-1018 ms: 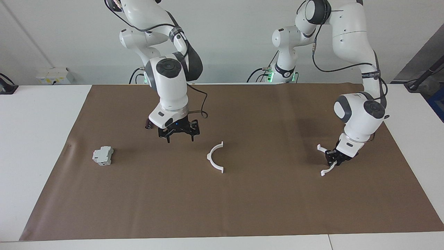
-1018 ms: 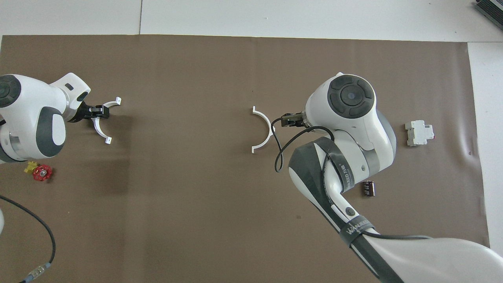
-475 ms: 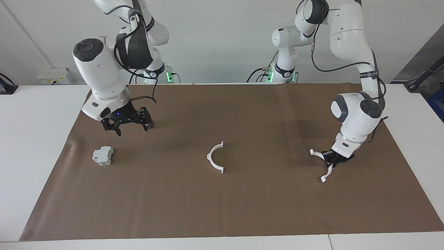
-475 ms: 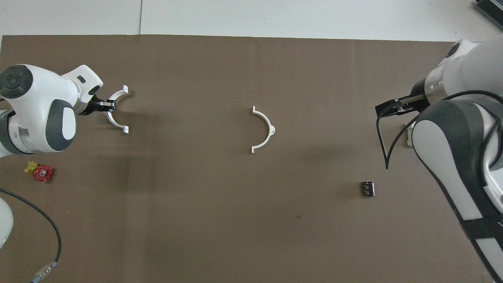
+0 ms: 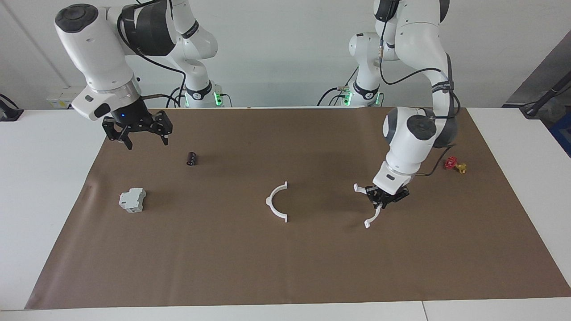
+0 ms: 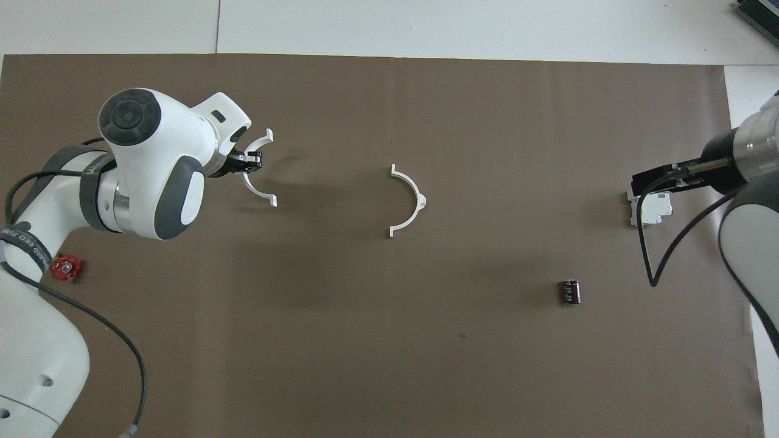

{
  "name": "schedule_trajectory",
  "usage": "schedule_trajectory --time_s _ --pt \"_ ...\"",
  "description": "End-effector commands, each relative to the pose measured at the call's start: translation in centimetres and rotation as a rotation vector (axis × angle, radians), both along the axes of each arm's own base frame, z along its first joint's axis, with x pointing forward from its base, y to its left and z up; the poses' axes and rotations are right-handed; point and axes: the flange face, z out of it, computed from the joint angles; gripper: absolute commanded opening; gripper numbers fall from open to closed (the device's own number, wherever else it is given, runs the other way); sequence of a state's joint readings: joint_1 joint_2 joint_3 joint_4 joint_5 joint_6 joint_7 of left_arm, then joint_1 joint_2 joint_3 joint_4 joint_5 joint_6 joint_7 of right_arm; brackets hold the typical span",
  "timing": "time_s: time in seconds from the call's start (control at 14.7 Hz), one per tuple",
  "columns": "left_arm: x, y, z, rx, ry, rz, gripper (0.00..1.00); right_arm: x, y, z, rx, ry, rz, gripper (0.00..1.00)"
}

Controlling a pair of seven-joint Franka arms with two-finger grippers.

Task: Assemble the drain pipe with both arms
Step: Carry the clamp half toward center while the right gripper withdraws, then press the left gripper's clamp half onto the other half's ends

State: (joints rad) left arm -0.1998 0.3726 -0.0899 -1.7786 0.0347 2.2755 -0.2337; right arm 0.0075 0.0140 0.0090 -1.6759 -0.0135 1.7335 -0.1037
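One white half-ring [image 5: 269, 201] of the drain pipe lies on the brown mat [image 5: 285, 267] near its middle; it also shows in the overhead view [image 6: 420, 199]. My left gripper [image 5: 386, 198] is shut on the second half-ring [image 5: 374, 217] and holds it low over the mat. That half is some way from the lying half, toward the left arm's end, and is also in the overhead view [image 6: 263, 196], as is the left gripper [image 6: 251, 163]. My right gripper [image 5: 148, 143] is open and empty, raised at the right arm's end of the mat, over the grey block in the overhead view [image 6: 654, 182].
A grey boxy block [image 5: 132, 199] [image 6: 651, 210] and a small black cylinder [image 5: 192, 158] [image 6: 570, 291] lie toward the right arm's end. A red-and-gold valve piece [image 5: 455, 165] [image 6: 64, 267] lies toward the left arm's end.
My left gripper has carried its half-ring toward the middle of the mat, closer to the lying half. My right gripper has swung away from the middle to its own end and risen.
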Motion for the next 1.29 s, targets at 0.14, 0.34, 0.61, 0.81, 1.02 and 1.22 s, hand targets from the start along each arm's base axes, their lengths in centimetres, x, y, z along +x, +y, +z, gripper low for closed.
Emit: schedule_trajectory --time_s 0.14,0.34,0.61,0.81,1.02,1.22 --pt "-2.1 -4.5 0.5 0.007 0.012 0.036 0.0 -0.2 -1.8 -0.8 0.019 0.002 0.012 1.0" --pt "-3.2 -7.4 0.7 0.007 0.02 0.035 0.0 -0.4 -3.4 -0.6 0.031 0.001 0.039 1.0" --pt "-4.0 -9.3 0.6 0.003 0.012 0.02 0.0 -0.3 -3.5 -0.7 0.034 0.002 0.04 1.0" --pt "-3.8 -10.7 0.5 -0.031 -0.042 0.033 0.0 -0.4 -3.5 -0.7 0.035 0.005 0.039 1.0" --pt "-3.6 -11.9 0.1 -0.055 -0.092 0.006 0.0 -0.3 -3.6 -0.7 0.034 0.002 0.039 1.0" --pt "-4.1 -13.5 -1.5 -0.034 -0.097 -0.037 0.0 -0.3 -3.6 -0.8 0.034 0.002 0.042 1.0"
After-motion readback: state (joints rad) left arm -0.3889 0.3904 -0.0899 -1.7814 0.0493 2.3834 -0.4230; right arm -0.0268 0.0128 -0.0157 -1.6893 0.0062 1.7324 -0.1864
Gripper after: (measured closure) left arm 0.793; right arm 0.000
